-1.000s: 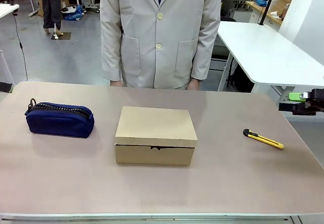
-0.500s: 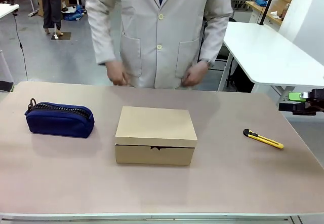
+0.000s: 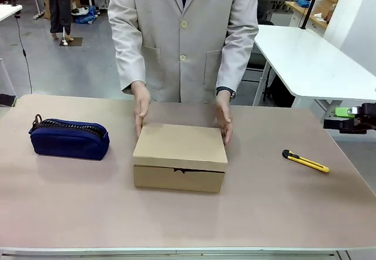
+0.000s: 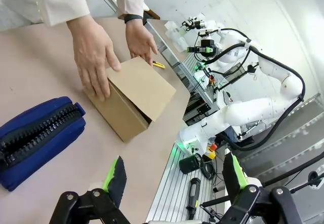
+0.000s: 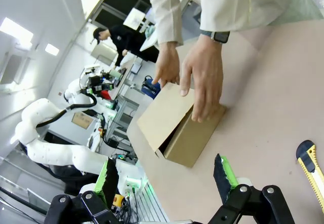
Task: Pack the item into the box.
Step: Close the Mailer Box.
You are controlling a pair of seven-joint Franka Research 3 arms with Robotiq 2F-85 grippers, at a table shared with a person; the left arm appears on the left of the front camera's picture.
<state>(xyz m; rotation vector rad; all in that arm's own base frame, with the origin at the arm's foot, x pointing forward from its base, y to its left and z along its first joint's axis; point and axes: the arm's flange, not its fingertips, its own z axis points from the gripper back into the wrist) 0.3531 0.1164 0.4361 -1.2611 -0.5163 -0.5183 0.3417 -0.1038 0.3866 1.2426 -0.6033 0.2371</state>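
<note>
- From my seat, the box (image 3: 180, 157) sits mid-table with its lid down, and the person's hands (image 3: 141, 108) grip its two far corners.
- I can't spot the stapler anywhere on the table (it may be inside the box, I can't tell), so I can't judge how much packing is left.
- My left gripper (image 4: 172, 177) has its fingers spread apart, holding nothing; the right gripper (image 5: 166, 175) likewise, parked off the table's edge.
- The navy pouch (image 3: 69, 137) and the utility knife (image 3: 305, 161) lie well apart from the box, untouched.
</note>
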